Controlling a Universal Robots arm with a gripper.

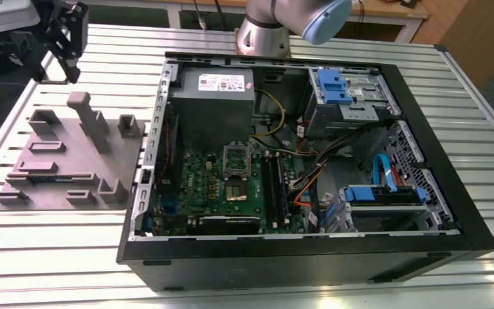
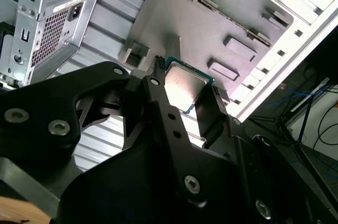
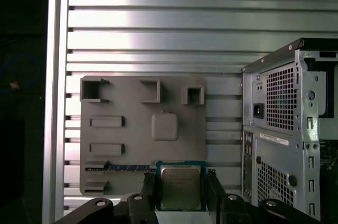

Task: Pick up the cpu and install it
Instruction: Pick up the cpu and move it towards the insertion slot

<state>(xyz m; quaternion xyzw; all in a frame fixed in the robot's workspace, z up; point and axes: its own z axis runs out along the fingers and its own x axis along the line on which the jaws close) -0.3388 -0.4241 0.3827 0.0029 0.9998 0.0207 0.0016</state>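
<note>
While aloft, the cpu (image 3: 180, 187) between the jaws

In the first wrist view the gripper (image 3: 180, 182) fingers (image 3: 149, 188) hide the cpu's (image 3: 180, 188) side edges. In the exterior view the picture's far edge cuts off the arm (image 1: 264, 35).

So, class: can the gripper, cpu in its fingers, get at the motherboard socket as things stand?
Probably yes: the gripper holds the cpu; the case lies open and nothing covers the socket.
</note>
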